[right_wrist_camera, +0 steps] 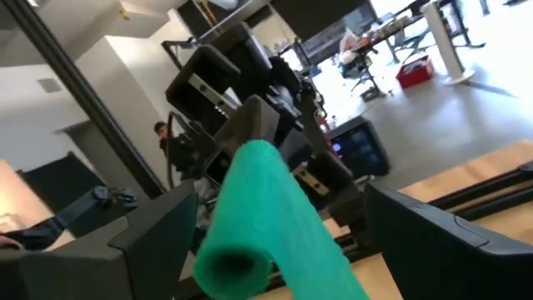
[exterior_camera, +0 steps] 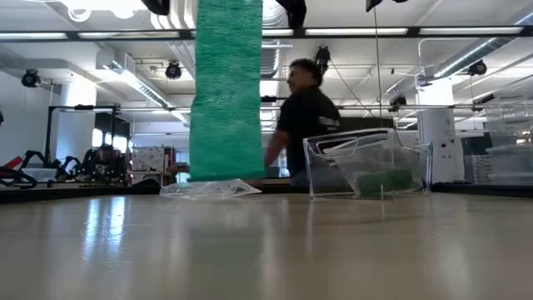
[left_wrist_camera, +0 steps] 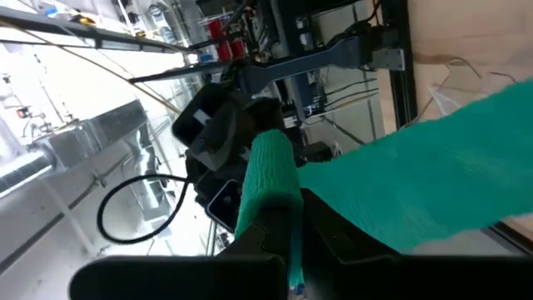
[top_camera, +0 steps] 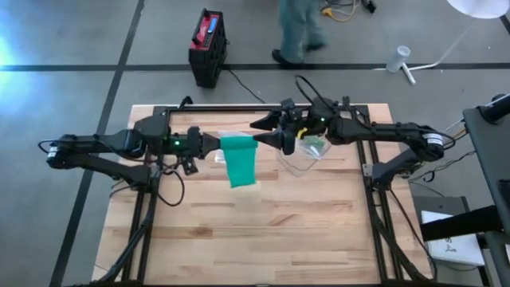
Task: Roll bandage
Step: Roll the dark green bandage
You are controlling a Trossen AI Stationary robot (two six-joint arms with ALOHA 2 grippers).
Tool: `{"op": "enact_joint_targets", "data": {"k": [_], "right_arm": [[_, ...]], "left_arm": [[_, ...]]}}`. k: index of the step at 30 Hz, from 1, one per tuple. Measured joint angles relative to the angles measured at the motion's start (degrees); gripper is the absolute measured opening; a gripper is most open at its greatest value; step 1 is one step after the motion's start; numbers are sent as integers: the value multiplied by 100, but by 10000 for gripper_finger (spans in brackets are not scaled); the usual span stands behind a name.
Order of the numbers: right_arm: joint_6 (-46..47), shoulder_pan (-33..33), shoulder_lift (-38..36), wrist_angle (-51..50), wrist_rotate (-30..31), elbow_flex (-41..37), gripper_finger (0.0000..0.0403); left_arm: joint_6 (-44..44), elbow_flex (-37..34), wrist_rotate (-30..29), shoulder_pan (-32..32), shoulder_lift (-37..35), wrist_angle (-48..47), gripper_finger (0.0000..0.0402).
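we see the green bandage (top_camera: 239,162) held up over the middle of the wooden surface (top_camera: 263,231), its rolled part horizontal between the two arms and a loose length hanging down from it. in the low view the hanging strip (exterior_camera: 226,92) reaches nearly to the surface, ending just above a crumpled clear wrapper (exterior_camera: 212,188). the left claw (top_camera: 213,143) is pressed together, pinching the left end of the roll; its own wrist view shows the roll (left_wrist_camera: 268,179) rising from between the dark fingers. the right claw (top_camera: 264,140) sits at the roll's right end with its fingers spread wide on either side of the open tube end (right_wrist_camera: 237,265); we cannot tell whether they touch it. a clear plastic box (top_camera: 305,157) stands just right of the bandage, something green inside. a person (exterior_camera: 306,117) is in the room behind the surface.
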Motion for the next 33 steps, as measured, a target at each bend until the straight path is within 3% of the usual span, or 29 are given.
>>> {"op": "enact_joint_targets", "data": {"k": [8,33], "right_arm": [[472,86,135,-36,-331,85,334],[846,376,324,170,69,106,288]], "left_arm": [[203,0,-175,2,38,15,0],[415,0,-302,2,37,-11,0]]}}
